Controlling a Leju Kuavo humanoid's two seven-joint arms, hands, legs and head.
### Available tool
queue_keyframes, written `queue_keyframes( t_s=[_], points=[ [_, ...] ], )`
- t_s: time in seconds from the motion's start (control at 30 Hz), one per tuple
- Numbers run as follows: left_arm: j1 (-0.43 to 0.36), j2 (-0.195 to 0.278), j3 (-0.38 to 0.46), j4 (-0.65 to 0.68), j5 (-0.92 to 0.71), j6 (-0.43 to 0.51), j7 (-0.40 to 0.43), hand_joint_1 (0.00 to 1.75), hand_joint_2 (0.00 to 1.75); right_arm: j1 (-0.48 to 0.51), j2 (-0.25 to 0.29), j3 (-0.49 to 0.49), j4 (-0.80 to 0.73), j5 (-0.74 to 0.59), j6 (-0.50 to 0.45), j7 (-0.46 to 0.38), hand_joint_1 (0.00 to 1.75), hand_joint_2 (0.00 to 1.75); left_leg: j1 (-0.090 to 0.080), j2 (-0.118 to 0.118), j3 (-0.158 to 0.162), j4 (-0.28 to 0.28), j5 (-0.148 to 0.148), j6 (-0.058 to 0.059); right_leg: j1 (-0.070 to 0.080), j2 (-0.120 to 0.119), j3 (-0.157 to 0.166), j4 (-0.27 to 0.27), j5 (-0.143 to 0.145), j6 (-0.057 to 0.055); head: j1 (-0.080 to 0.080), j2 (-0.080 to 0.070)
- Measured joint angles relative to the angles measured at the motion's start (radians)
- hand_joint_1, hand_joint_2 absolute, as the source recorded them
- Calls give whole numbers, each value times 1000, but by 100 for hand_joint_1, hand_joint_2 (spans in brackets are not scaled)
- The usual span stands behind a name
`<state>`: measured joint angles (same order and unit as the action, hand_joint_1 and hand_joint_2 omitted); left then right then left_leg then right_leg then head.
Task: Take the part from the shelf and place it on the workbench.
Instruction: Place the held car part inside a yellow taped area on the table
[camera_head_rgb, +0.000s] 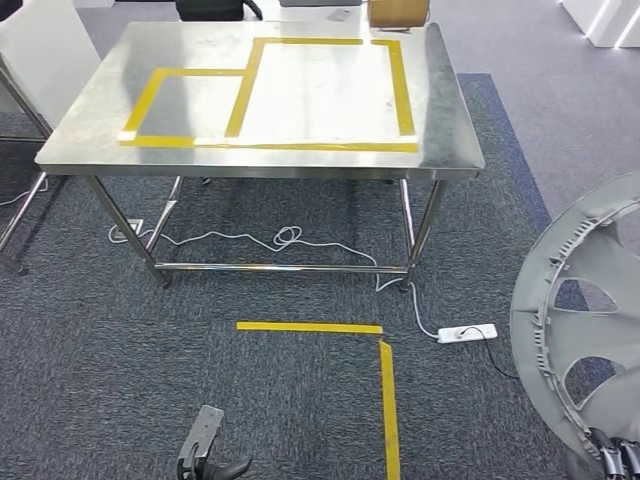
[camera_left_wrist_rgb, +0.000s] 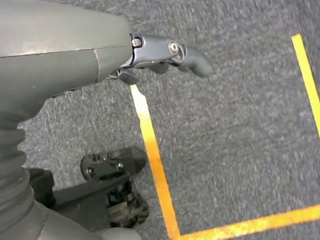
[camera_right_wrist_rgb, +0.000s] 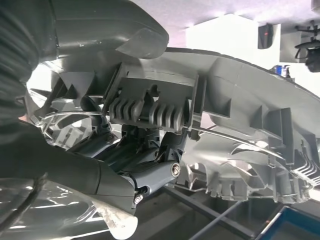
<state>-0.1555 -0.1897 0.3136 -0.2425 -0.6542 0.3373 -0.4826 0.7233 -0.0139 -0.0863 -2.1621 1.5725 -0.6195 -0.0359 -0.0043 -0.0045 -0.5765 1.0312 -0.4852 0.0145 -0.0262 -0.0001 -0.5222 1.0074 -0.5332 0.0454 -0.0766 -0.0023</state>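
Part (camera_head_rgb: 585, 310): large grey ribbed plastic moulding, well short of the worktop (camera_head_rgb: 75, 140), gripped by right hand (camera_right_wrist_rgb: 124, 165), fingers hooked through its ribs. Left hand (camera_left_wrist_rgb: 166, 52): empty, fingers apart. Risk: one-handed hold; moulding may swing, slip.

Left hand (camera_left_wrist_rgb: 166, 55): grey ribbed cover, smooth grey casing, darker fingers, silver screws.
Right hand (camera_right_wrist_rgb: 124, 160): grey thumb, dark fingers, silver screws.

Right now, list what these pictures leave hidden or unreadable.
- Large grey ribbed plastic part: cut off by the head view's right edge.
- Right hand: fingers buried in the part's ribs.
- Left hand: finger spread unclear, blurred.
- Brown cardboard box: cropped by the top edge.
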Motion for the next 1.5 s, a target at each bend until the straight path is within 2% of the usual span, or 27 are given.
queue_keyframes(
  t_s=[0.07,0.1,0.2,0.23,0.27,0.3,0.37,0.43,0.53,0.6,0.7,0.73,0.77,0.8,0.87,0.93,1.03,1.1,1.13,1.2,1.23,1.27,1.3,1.33,1.4,1.43,1.5],
  points=[
    [2,1,2,0,2,1,-1,0,175,-5,-9,3,7,0,0,5,175,175,2,0,5,-11,4,12,-3,-1,-5,8,-9,10,3,0],
    [1,1,4,0,2,1,-1,0,175,-7,-13,5,10,0,0,6,175,175,4,0,8,-16,6,19,-3,-1,-20,39,-27,13,5,0],
    [0,0,8,0,2,0,-2,0,175,-10,-24,11,19,0,0,6,175,175,1,1,11,-19,3,31,-2,-1,-123,225,-105,18,8,0],
    [1,0,9,0,2,0,-2,0,175,-10,-26,13,23,0,0,6,175,175,0,1,13,-19,1,32,-2,-1,-151,268,-111,19,8,0],
    [2,0,10,0,2,1,-2,0,175,-10,-28,15,26,0,0,7,175,175,-2,0,16,-18,-2,34,-2,-1,-163,277,-98,18,8,0],
    [2,0,11,0,2,1,-2,0,175,-10,-29,17,29,0,-1,9,175,175,-2,0,21,-18,-5,33,-2,-1,-155,247,-66,17,8,0],
    [3,0,12,0,2,1,-2,0,175,-11,-33,20,35,0,-1,10,175,175,-4,-3,33,-18,-15,28,0,-1,-101,119,10,10,8,0],
    [2,1,13,0,2,2,-2,0,175,-13,-36,22,38,0,-1,10,175,175,-8,-4,39,-15,-23,18,3,-1,-56,28,39,1,7,0],
    [1,2,14,0,2,3,-3,0,175,-12,-38,24,39,0,-2,10,175,175,-8,-3,40,-15,-28,3,4,1,-45,10,36,-14,6,0],
    [0,2,14,0,2,3,-4,0,175,-12,-39,25,40,0,-2,10,175,175,-7,-2,29,18,-52,-8,0,-1,-37,3,36,-25,3,0],
    [2,4,14,0,2,4,-4,0,175,-12,-39,25,40,0,-3,10,175,175,0,-1,-58,197,-131,-23,-2,-3,-28,-1,30,-36,-1,0],
    [4,5,14,0,2,4,-4,0,175,-12,-39,25,40,0,-3,10,175,175,3,-1,-87,247,-141,-25,-2,-3,-25,-1,27,-37,-1,0],
    [6,6,14,0,2,4,-4,0,175,-12,-39,25,41,0,-3,10,175,175,4,-1,-101,265,-132,-26,-1,-2,-21,-1,24,-38,-1,0],
    [6,6,15,0,2,4,-4,0,175,-12,-39,26,42,0,-3,10,175,175,5,-1,-98,245,-103,-26,-1,-1,-16,0,21,-37,-1,0],
    [6,7,15,0,2,4,-4,0,175,-12,-39,27,43,0,-3,9,175,175,5,-1,-54,126,-22,-19,-2,1,-6,-1,12,-33,-1,0],
    [4,8,15,0,2,4,-4,0,175,-14,-39,28,44,0,-3,8,175,175,1,-1,-16,26,16,-8,1,2,-4,0,5,-24,1,0],
    [5,9,15,0,2,4,-4,0,175,-14,-39,29,45,0,-3,6,175,175,-3,-2,-7,-9,6,5,1,3,-4,-3,2,-6,3,0],
    [6,9,16,0,2,4,-4,0,175,-13,-39,28,45,0,-3,2,175,175,1,-2,0,-17,7,14,1,2,-14,20,-15,4,5,0],
    [5,9,16,0,2,4,-5,0,175,-13,-39,28,45,0,-3,0,175,175,4,-2,4,-21,7,19,1,1,-35,62,-36,7,8,0],
    [4,7,16,0,2,3,-5,0,175,-13,-39,28,45,0,-3,-3,175,175,4,-1,9,-21,2,27,1,1,-106,192,-88,11,10,0],
    [5,7,16,0,2,3,-5,0,175,-13,-39,28,46,0,-3,-3,175,175,3,0,11,-21,0,29,1,1,-142,250,-102,13,10,0],
    [6,7,16,0,2,3,-5,0,175,-13,-39,28,46,-1,-3,-3,175,175,3,0,14,-21,-3,30,0,1,-164,277,-98,14,10,0],
    [6,7,16,0,2,3,-5,0,175,-12,-39,28,47,-1,-2,-3,175,175,2,0,19,-21,-7,30,0,1,-167,266,-75,14,10,0],
    [6,7,16,0,2,3,-5,0,175,-12,-39,28,47,-1,-2,-3,175,175,3,-1,25,-20,-12,28,0,0,-152,221,-36,14,10,0],
    [6,6,16,0,2,3,-5,0,175,-13,-39,28,48,-2,-2,-3,175,175,2,-2,38,-18,-23,20,0,-1,-96,95,28,12,11,0],
    [5,6,16,0,2,3,-5,0,175,-13,-39,28,47,-2,-2,-3,175,175,0,-2,41,-15,-28,15,1,0,-73,51,39,8,12,0],
    [4,7,16,0,2,2,-4,0,175,-13,-39,28,47,-2,-2,-5,175,175,-3,-3,42,-13,-34,5,5,2,-54,24,31,-2,11,0]
  ],
)
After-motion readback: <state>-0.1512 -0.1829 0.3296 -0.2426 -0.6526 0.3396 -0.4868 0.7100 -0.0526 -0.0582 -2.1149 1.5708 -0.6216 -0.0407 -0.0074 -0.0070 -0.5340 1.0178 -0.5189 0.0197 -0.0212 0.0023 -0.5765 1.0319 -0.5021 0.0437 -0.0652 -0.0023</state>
